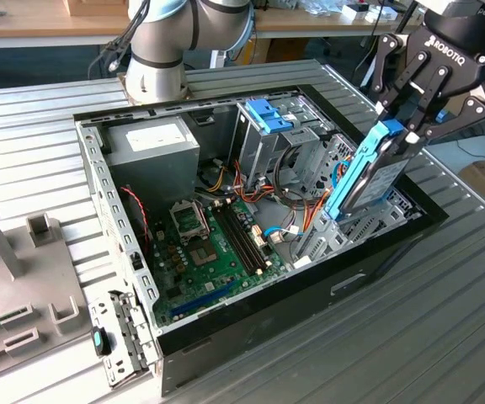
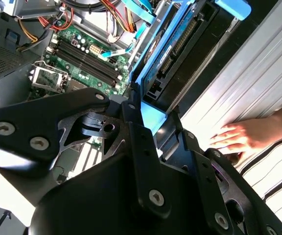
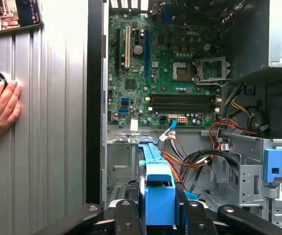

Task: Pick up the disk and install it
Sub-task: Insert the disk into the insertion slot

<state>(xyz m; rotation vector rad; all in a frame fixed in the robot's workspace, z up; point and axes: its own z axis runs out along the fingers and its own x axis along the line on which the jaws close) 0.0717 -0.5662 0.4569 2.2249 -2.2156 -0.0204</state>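
- Exterior view: the claw (image 1: 404,126) pinches the top end of the disk (image 1: 367,177) — a grey drive in a blue frame. It holds the disk steeply tilted over the end of the open computer case (image 1: 99,181) at the exterior view's right, with the lower end down among the drive bays. The case lies on a ribbed metal table (image 1: 445,328).
- Second wrist view: black fingers (image 2: 133,122) clamp the disk's (image 2: 175,54) blue end. A person's hand (image 2: 236,139) rests flat on the table beside the case.
- First wrist view: the blue frame (image 3: 159,188) sits tight between both fingers (image 3: 126,215) — the circuit board (image 3: 170,73) lies beyond it.
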